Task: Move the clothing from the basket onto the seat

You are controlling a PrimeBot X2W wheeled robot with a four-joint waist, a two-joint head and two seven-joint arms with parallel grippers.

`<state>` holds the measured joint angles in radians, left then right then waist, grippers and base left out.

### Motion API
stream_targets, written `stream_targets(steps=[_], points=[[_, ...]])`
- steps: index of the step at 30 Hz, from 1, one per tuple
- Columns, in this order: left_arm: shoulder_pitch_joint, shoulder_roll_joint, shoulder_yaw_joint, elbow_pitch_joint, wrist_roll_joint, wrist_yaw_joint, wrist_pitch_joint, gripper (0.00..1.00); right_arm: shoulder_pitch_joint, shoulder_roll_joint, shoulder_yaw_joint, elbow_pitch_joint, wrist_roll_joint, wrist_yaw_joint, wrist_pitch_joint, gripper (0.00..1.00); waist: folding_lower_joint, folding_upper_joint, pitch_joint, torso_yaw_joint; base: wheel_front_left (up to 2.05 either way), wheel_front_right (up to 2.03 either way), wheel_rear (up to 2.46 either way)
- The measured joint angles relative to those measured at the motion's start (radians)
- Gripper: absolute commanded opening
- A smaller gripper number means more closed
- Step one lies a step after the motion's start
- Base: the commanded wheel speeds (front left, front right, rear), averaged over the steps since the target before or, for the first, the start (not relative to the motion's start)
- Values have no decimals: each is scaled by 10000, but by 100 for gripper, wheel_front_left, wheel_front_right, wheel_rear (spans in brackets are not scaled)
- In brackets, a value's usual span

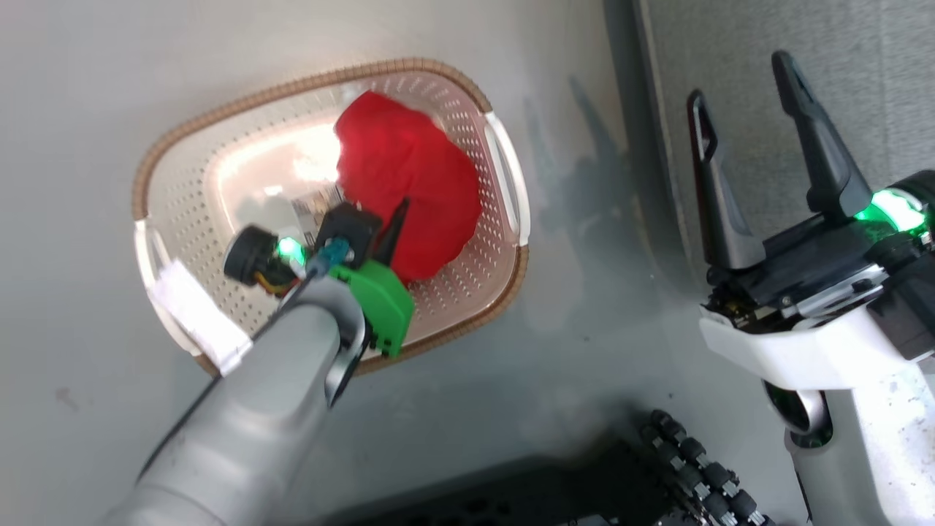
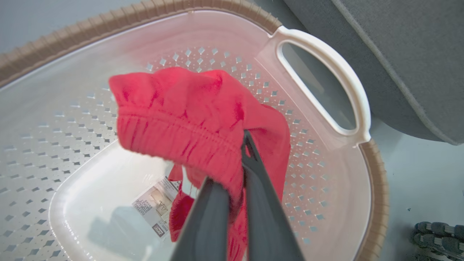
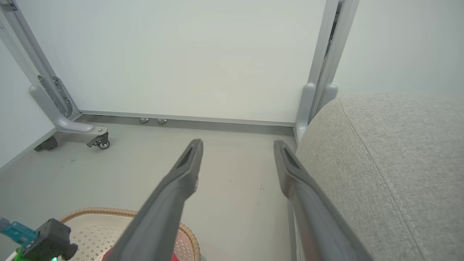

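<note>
Red cloth is pinched in your left gripper (image 2: 232, 163), its fingers clamped on the gathered band of the garment (image 2: 188, 119). The piece hangs from that grip inside the basket (image 2: 377, 188), bunched toward the handle side. A loose tail droops down beside the paper label (image 2: 156, 206) on the basket's floor. Treat it as light, limp and stretchy: it will sag, swing and trail, so the tail may catch the basket's rim if you carry it out low. The band looks like the thickest, least slippery place to hold, and you have a fair bite of it, though a thin fold could slide free. The seat (image 2: 398, 54) lies just beyond the basket's handle. Your right gripper (image 1: 739, 75) is past that same side of the basket, fingers spread and empty, over the seat's edge.
</note>
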<state>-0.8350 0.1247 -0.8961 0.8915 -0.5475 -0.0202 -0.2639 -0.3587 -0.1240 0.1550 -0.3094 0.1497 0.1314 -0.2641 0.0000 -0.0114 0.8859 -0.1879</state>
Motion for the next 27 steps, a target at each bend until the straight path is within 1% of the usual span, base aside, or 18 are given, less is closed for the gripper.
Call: stream_targets(steps=[3, 10, 15, 18, 21, 27], points=[[961, 38, 581, -483, 322, -2, 0, 0, 331, 4, -10, 257, 0, 0, 0, 100, 0, 0, -691, 30, 0, 0, 0], [3003, -209, 2008, -1724, 1133, -67, 0, 0, 1289, 4, 84, 756, 56, 0, -2, 100, 0, 1, -2536, 143, 0, 0, 0], [4262, -412, 2989, -2543, 1524, -290, -2, 0, 2066, 88, 299, 1175, 197, 0, 0, 100, -1, 0, -3904, 248, 0, 0, 0], [5001, -512, 3595, -3076, 1799, -343, 0, 0, 2519, 121, 520, 1503, 274, 0, 0, 100, -1, 0, -4800, 317, 0, 0, 0], [5620, -604, 4075, -3567, 1898, -460, 0, 0, 2895, 119, 673, 1768, 274, 0, 0, 100, -1, 0, -5630, 382, 0, 0, 0], [6414, -713, 4623, -4560, 2180, -587, 2, 0, 3452, 94, 972, 2080, 303, 0, 0, 100, -1, 0, -7193, 510, 0, 0, 0]])
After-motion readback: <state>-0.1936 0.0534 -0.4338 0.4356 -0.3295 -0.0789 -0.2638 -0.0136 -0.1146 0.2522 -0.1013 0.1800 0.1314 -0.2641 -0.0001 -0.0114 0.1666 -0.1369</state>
